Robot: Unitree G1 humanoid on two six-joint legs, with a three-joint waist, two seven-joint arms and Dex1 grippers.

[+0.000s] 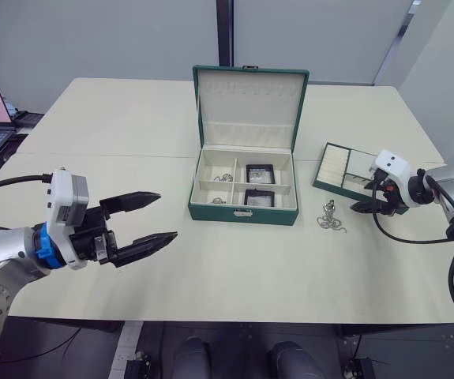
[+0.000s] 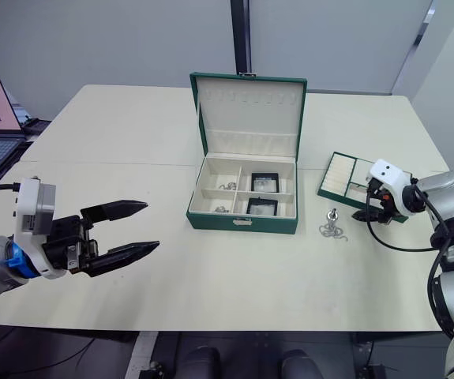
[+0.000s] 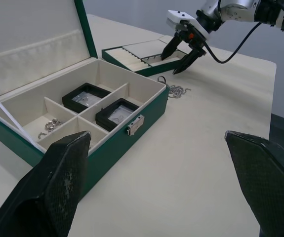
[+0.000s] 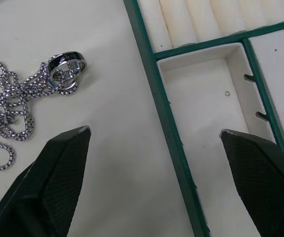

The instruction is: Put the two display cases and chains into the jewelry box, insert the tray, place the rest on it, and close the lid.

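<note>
A green jewelry box with a cream lining (image 1: 243, 207) stands open at the middle of the pale bench (image 1: 132, 126), its lid upright. Two black square display cases (image 1: 260, 173) (image 1: 259, 197) already sit in the right-hand compartments, one behind the other, and small silver chains (image 1: 224, 177) lie in the left-hand ones.

Still outside the box are a silver chain with a ring pendant (image 1: 330, 218), heaped on the bench just right of the box's front corner, and the green insert tray with cream ring rolls (image 1: 339, 166), which lies farther right, its long axis angled away from the box.

The right pincer (image 1: 366, 207) is spread wide and empty, hovering over the tray's near edge; its wrist view shows the loose chain (image 4: 18, 98) off one fingertip and the tray's green rim (image 4: 166, 113) running between the two. The left pincer (image 1: 154, 218) is likewise wide open and empty, well apart from the box at the bench's front left.

The right arm is by far the nearer to both remaining items. Judging by the task, the tray probably goes into the box before the loose chain, which lies a short way toward the box from the right pincer.
</note>
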